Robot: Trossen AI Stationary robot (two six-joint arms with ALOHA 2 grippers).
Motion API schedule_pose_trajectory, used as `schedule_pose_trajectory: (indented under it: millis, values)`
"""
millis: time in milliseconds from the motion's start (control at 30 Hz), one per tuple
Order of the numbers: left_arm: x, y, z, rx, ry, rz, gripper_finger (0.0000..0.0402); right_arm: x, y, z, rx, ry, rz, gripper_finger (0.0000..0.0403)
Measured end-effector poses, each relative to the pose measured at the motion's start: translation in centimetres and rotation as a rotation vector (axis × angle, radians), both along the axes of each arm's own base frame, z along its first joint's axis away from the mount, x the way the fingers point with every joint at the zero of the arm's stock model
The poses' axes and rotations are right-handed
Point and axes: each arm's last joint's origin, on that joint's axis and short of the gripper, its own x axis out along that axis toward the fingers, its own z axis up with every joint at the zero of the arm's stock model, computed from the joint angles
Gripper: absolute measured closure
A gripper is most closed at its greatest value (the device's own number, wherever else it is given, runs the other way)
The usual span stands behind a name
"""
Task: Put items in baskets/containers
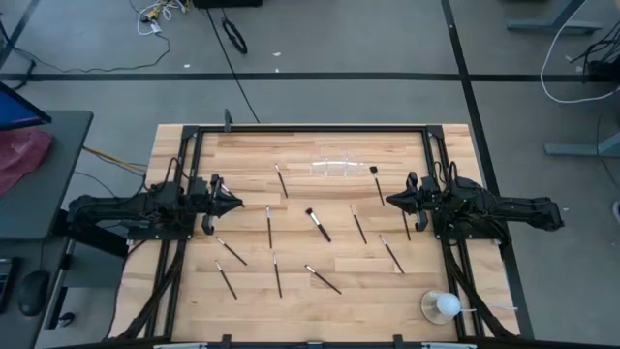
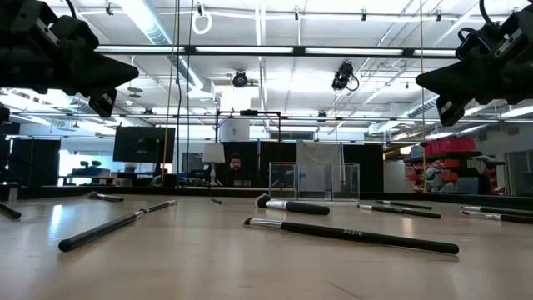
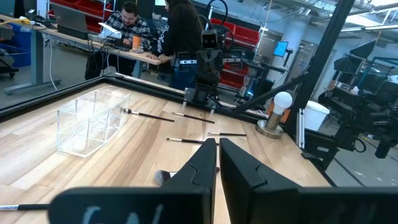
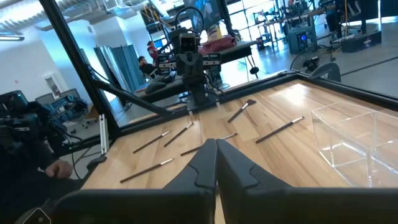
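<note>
Both grippers, left (image 1: 235,205) and right (image 1: 390,200), hover clenched and empty. The brush (image 1: 268,225) nearest our left gripper lies partly hidden beneath it, handle slanting on the bench.

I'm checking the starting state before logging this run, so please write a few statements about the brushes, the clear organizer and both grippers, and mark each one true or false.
1. The clear plastic organizer holds several brushes. False: it is empty; the thin dark-handled makeup brushes lie scattered on the wooden table.
2. The left gripper grips a brush. False: it is shut on nothing, above the table.
3. The right gripper is shut and empty. True.
4. The white ball-shaped object on a clear base stands near the table's corner on the right arm's side. True.
5. The organizer sits at the far edge of the table. True.
</note>
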Motion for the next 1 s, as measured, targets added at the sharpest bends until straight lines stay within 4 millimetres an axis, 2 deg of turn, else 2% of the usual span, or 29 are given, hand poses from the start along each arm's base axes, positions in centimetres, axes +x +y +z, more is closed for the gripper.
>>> schedule_pose_trajectory:
  millis: [300, 500, 567, 667, 833, 900, 1000]
  values:
    - [0.0, 0.0, 0.0, 0.000, 0.000, 0.000, 0.0376, 0.0, 0.0, 0.0, 0.000, 0.000, 0.000, 0.0389]
    - [0.0, 0.0, 0.0, 0.000, 0.000, 0.000, 0.0376, 0.0, 0.0, 0.1, -0.086, -0.007, -0.003, 0.0389]
    - [0.0, 0.0, 0.0, 0.000, 0.000, 0.000, 0.0376, 0.0, 0.0, 0.4, -0.085, -0.046, -0.007, 0.0389]
    - [0.0, 0.0, 0.0, 0.000, 0.000, 0.000, 0.0376, -0.2, -0.2, 1.7, 0.003, -0.175, -0.059, 0.0389]
    - [0.0, 0.0, 0.0, 0.000, 0.000, 0.000, 0.0376, -0.6, -0.4, 3.8, -0.015, -0.394, -0.160, 0.0389]
    - [0.0, 0.0, 0.0, 0.000, 0.000, 0.000, 0.0376, -0.5, -0.3, 4.1, -0.025, -0.430, -0.132, 0.0389]
    - [0.0, 0.0, 0.0, 0.000, 0.000, 0.000, 0.0376, 0.4, -0.2, 3.9, -0.013, -0.396, -0.125, 0.0389]
